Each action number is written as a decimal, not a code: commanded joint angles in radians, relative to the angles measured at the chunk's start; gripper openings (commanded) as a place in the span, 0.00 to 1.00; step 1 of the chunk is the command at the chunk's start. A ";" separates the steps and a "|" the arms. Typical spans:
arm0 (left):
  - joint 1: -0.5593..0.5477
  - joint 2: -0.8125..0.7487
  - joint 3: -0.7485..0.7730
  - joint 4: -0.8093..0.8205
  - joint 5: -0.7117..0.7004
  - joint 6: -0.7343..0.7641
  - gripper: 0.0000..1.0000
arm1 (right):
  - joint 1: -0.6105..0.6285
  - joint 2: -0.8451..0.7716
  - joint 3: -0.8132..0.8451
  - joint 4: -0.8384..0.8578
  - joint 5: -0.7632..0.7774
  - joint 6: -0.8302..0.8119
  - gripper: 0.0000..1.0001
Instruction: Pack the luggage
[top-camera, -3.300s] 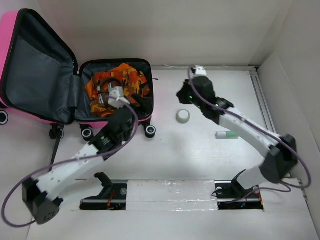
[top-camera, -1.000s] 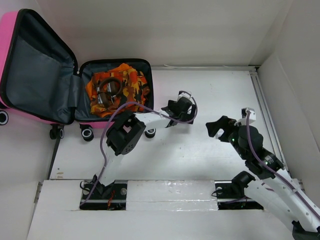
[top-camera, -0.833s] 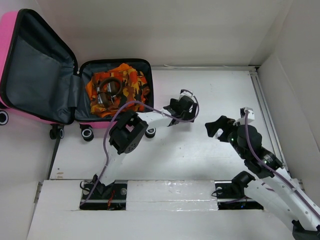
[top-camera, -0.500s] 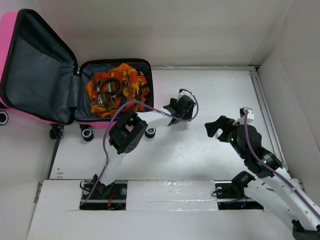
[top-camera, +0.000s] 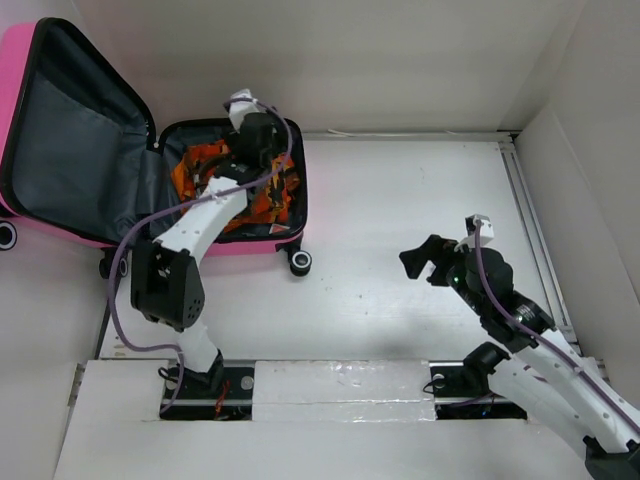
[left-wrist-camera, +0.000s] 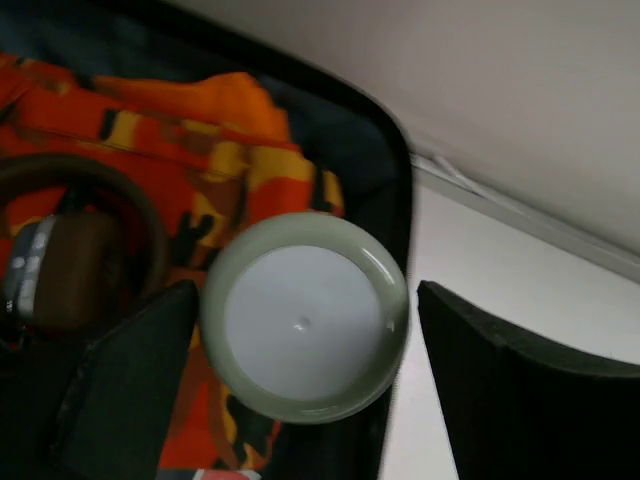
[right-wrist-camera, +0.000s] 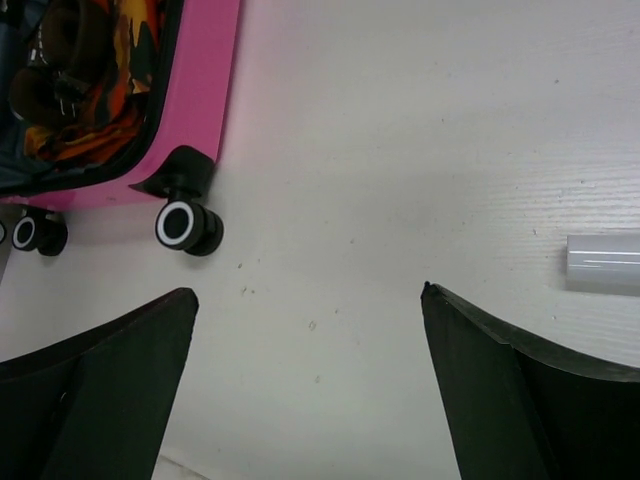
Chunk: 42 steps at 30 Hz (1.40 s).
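Left jaws flanked the pale round tub (left-wrist-camera: 303, 318) directly over the luggage's (top-camera: 70, 140) packed half, grip impossible to tell; right jaws gaped wide, empty, well away.

the round pale green tub (left-wrist-camera: 305, 318) in my left claw (left-wrist-camera: 308, 300) looks like smooth plastic with a slight sheen. my pads (left-wrist-camera: 520, 400) are matt black foam. the orange patterned cloth (left-wrist-camera: 230, 130) is soft and creased. the hot-pink hard-shell suitcase (right-wrist-camera: 205, 80) is glossy, and the white table (right-wrist-camera: 400, 150) is matt and faintly grained.
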 joint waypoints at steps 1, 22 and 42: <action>0.068 0.130 0.010 -0.090 0.038 -0.057 0.89 | 0.002 0.009 0.026 0.059 -0.025 -0.023 1.00; -0.500 0.145 0.033 0.131 0.149 0.187 0.92 | 0.011 -0.057 0.387 -0.062 0.161 -0.043 0.05; -0.682 0.874 0.778 -0.004 0.641 0.566 0.94 | 0.011 -0.018 0.479 -0.173 0.145 -0.099 0.54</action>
